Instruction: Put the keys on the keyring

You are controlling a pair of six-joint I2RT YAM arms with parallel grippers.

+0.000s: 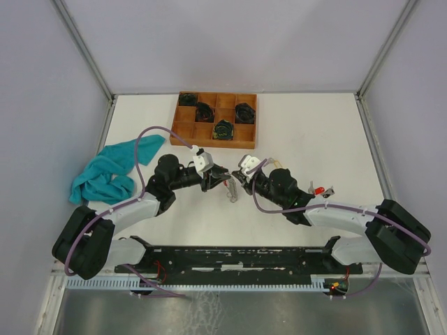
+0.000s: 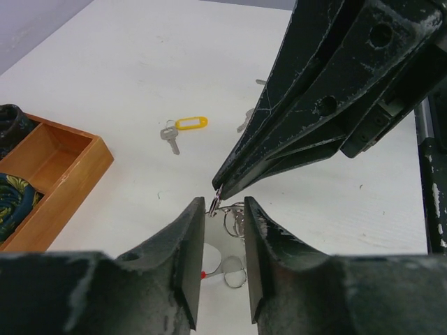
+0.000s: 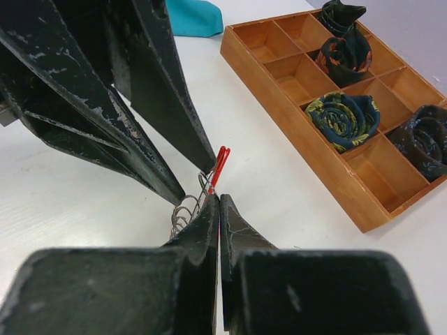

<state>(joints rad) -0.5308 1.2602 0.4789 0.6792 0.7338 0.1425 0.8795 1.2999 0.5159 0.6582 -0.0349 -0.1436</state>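
Near the middle of the matte white desk: keyring, a cluster of thin silver wire loops, coiled and glinting. Pinched at one loop by the right tool, both black fingers pressed flat together with no gap, paint scuffed and chipped to grey along the edges. Just past those closed tips, upright, a narrow red plastic tag, glossy, rising out of the same rings.

Facing it, the left tool: partly open, wedge-shaped fingers apart with the ring cluster lying in the gap. Contact with either pad unclear, nothing visibly gripped. Same worn black finish, round bolt holes in the sides.

Farther out on the desk, flat and loose: one of the keys, small, silver and toothed, joined to a yellow plastic tag. Tag oblong with rounded ends and a pale label window, too small to read. Well apart from the keyring. Close by, a second silver key, partly hidden behind the right tool.

Toward the far edge, a shallow wooden tray, orange-brown and smooth, divided into square compartments. In several of them, dark coiled bundles of patterned fabric, rolled into tight spirals. Left of the tray, a crumpled teal cloth, soft and nubbly like towelling.
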